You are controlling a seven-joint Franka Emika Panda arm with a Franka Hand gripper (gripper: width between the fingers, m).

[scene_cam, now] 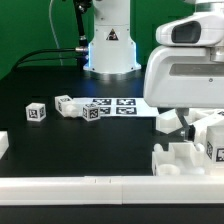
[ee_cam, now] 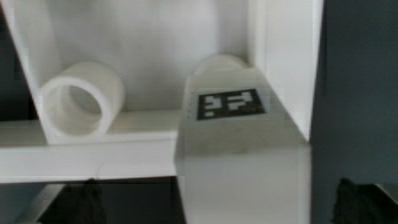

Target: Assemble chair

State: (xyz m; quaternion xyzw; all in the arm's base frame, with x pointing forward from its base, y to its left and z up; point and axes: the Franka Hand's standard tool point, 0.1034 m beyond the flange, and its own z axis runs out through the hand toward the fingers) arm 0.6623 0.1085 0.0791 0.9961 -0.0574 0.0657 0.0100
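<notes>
Chair parts [scene_cam: 190,152] are seen on the counter [scene_cam: 60,150] to the exterior view's right of the marker board [scene_cam: 118,104], smaller tagged blocks [scene_cam: 66,106] lying just beside its other end. The claw [scene_cam: 183,127] is set over the larger parts; its opening cannot be told.

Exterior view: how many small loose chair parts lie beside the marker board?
3. Tagged cube farthest to the exterior view's left; middle part next; third part nearest the marker board. Others may be hidden from view.
</notes>
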